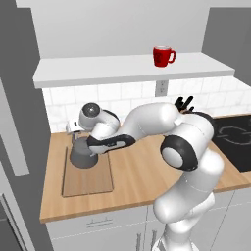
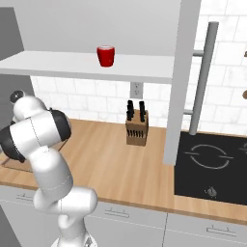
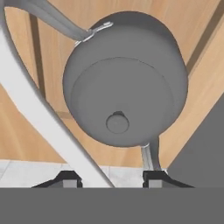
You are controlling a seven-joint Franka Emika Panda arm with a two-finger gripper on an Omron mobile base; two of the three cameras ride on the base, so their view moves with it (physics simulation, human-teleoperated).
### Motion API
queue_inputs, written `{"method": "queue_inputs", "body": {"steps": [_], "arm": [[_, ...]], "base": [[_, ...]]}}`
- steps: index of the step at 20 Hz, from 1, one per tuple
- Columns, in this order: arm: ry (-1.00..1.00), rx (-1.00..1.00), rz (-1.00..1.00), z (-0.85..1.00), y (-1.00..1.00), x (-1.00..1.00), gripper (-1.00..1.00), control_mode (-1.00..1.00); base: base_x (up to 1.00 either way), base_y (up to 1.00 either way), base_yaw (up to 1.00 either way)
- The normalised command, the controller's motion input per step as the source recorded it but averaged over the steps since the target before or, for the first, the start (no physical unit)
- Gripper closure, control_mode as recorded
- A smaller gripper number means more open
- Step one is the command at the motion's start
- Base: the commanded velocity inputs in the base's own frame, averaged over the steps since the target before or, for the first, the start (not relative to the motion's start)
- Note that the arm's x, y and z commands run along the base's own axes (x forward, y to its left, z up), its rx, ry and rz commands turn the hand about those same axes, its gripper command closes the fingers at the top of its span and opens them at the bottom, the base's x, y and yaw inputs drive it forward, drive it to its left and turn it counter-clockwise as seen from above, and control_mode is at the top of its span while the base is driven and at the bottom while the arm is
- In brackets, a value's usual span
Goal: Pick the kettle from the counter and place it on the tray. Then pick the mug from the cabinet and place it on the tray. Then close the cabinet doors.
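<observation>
The kettle (image 1: 83,156) sits at the tray's (image 1: 88,182) far end, near the counter's (image 1: 142,181) left edge; the gripper (image 3: 111,178) stands released astride its wire handle; the mug (image 1: 162,56) rests on the cabinet shelf

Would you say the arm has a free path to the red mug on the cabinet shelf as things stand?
Probably yes. The mug stands alone near the front edge of the cabinet shelf, doors swung open, nothing before it. The gripper sits low over the kettle on the tray, so it must rise first.

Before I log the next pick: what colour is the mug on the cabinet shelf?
Bright red mug, clearest in the left base view.
</observation>
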Motion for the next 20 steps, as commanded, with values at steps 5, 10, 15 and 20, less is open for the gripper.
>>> {"method": "queue_inputs", "body": {"steps": [5,10,15,20], "arm": [[0.00,-0.01,0.00,0.05,-0.09,-0.12,-1.00,-1.00],[0.01,0.00,0.00,0.02,-0.01,-0.23,-1.00,-1.00],[0.00,0.00,0.00,0.06,0.00,-0.20,-1.00,-1.00],[0.00,0.00,0.00,0.32,-0.03,-0.28,-1.00,-1.00]], "base": [[0.00,0.00,0.00],[0.00,0.00,0.00],[0.00,0.00,0.00],[0.00,0.00,0.00]]}}
